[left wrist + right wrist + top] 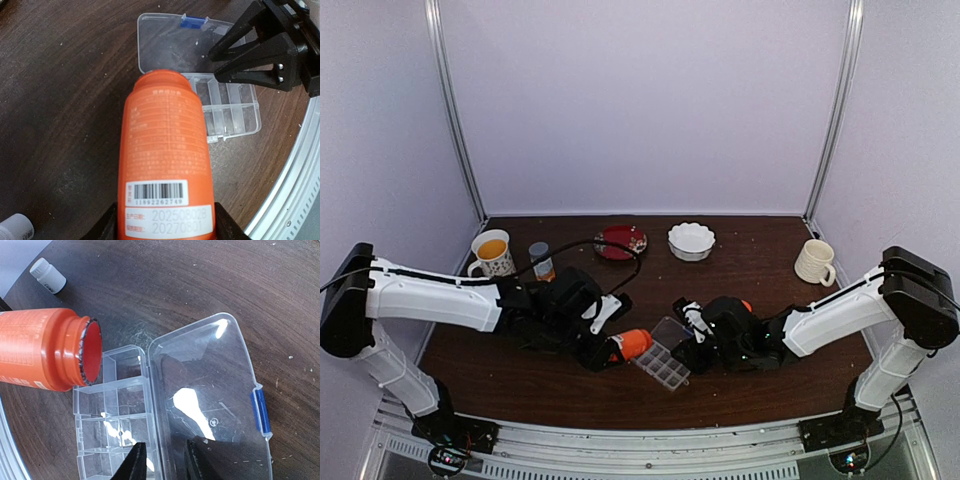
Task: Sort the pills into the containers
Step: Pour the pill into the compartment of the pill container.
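Top external | dark wood table point(770, 262) | open pill box point(663, 363) | lilac walls point(640, 100)

left arm point(430, 298), right arm point(835, 312): white links, black joints | cable point(582, 242): black loop | right gripper point(214, 64): black, angular, two silver screws point(280, 72) behind fingertips

Clear plastic pill box point(170, 400), lying flat on the dark worktop point(200, 280); hinged lid point(205, 395) swung fully open beside two rows of small cells point(120, 405); blue latch point(261, 411) on the lid's outer edge.
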Controlling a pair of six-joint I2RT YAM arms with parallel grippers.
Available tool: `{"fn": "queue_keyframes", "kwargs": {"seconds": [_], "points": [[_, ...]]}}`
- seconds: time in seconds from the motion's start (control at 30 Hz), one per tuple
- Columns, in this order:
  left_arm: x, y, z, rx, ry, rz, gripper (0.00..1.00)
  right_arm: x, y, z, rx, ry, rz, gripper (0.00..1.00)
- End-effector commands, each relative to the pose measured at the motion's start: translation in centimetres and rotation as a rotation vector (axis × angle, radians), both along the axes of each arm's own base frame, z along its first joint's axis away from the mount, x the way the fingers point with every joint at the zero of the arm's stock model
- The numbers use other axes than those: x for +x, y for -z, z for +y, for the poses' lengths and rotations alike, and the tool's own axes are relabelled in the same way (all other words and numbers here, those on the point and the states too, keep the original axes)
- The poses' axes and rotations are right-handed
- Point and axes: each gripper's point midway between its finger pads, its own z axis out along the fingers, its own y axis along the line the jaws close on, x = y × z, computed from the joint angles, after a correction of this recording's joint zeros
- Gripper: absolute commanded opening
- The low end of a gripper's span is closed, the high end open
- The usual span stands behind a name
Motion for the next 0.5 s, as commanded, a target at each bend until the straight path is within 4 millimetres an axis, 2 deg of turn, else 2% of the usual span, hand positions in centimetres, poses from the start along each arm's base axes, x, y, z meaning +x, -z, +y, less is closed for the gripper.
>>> {"fn": "queue_keyframes", "kwargs": {"seconds": [0.0,0.1,0.33,0.4,0.47], "points": [[0.4,-3.4,-0.7,-0.068,0.008,-0.05,0.0,0.2,-0.4,0.6,0.001,-0.002,-0.018,0.28],[0.5,-2.7,-0.5,-0.048,0.002,-0.053,0.0,0.3,-0.4,0.6,0.0,-0.002,-0.018,0.28],[-0.1,1.1,-0.7,-0.002,0.009,0.019,0.0,0.2,-0.5,0.6,0.002,-0.002,-0.018,0.28],[-0.1,1.0,-0.6,0.005,0.006,0.022,0.0,0.2,-0.4,0.6,0.0,-0.003,-0.017,0.28],[0.1,0.0,-0.7,-0.002,0.004,0.012,0.0,0.2,-0.4,0.6,0.002,-0.001,-0.017,0.28]]}}
